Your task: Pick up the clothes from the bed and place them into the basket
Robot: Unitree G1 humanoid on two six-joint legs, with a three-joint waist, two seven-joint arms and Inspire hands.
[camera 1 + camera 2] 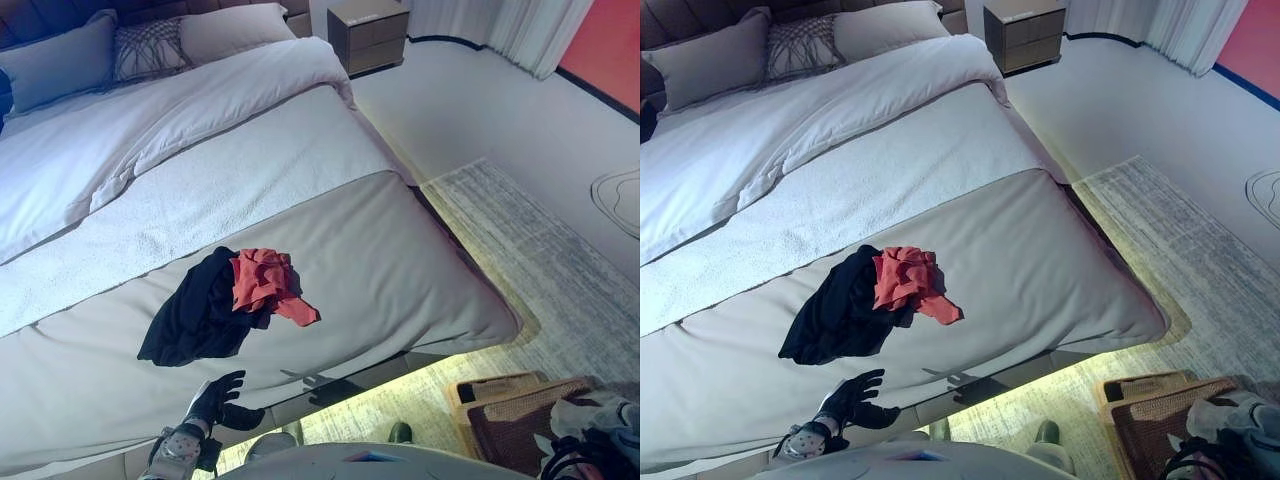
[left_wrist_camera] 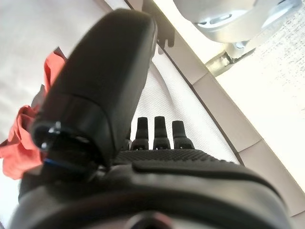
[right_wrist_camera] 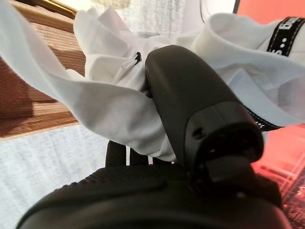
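Observation:
A black garment (image 1: 195,312) lies crumpled on the grey bed cover (image 1: 400,260), and a red garment (image 1: 265,280) rests on its right side. My left hand (image 1: 222,398) hovers at the bed's front edge, just below the black garment, open with its fingers (image 2: 155,130) straight and empty. The red garment (image 2: 19,148) shows past it in the left wrist view. At the lower right my right hand (image 3: 190,95) is shut on a white garment (image 3: 109,105) with a black band. It holds that garment (image 1: 600,415) over the brown woven basket (image 1: 510,410) on the floor.
Pillows (image 1: 60,60) and a white duvet (image 1: 150,130) cover the head of the bed. A nightstand (image 1: 370,35) stands at the far corner, with curtains (image 1: 520,30) beyond it. A grey rug (image 1: 540,250) runs along the bed's right side under the basket.

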